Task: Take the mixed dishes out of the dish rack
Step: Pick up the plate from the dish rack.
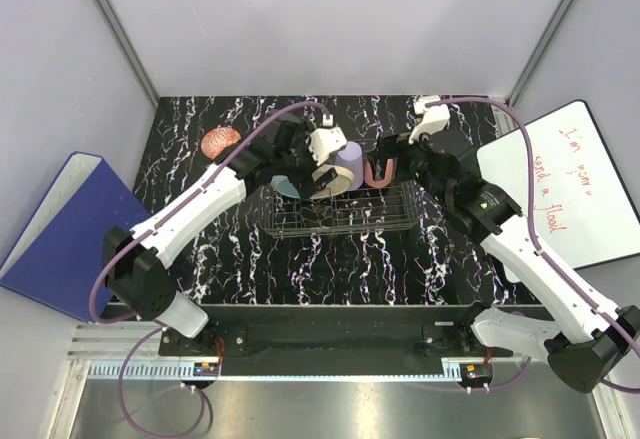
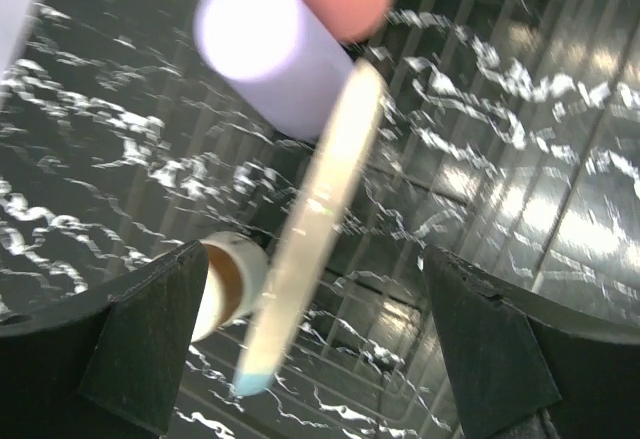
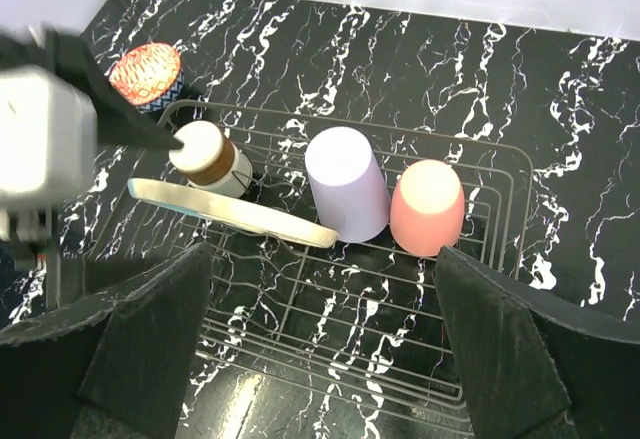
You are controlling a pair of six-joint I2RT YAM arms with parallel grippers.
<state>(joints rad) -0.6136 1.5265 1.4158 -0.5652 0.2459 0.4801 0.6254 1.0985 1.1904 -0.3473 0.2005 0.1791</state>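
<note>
The dish rack (image 1: 345, 217) (image 3: 400, 349) stands mid-table. Inside it, the light-blue-and-cream plate (image 3: 230, 215) (image 2: 320, 229) stands on edge. Behind the plate are the whitish cup (image 3: 208, 155) (image 2: 232, 281), the lavender cup (image 3: 347, 184) (image 2: 270, 49) and the salmon-pink cup (image 3: 427, 207) (image 1: 379, 173). The red-orange bowl (image 1: 220, 141) (image 3: 147, 74) sits on the table outside the rack's far left corner. My left gripper (image 1: 318, 181) (image 2: 315, 334) is open and straddles the plate's rim without touching it. My right gripper (image 1: 385, 164) (image 3: 320, 339) hangs open above the rack's bare near part.
A blue binder (image 1: 60, 229) lies off the table's left edge. A whiteboard (image 1: 575, 179) with red writing leans at the right. Grey enclosure walls close in the back and sides.
</note>
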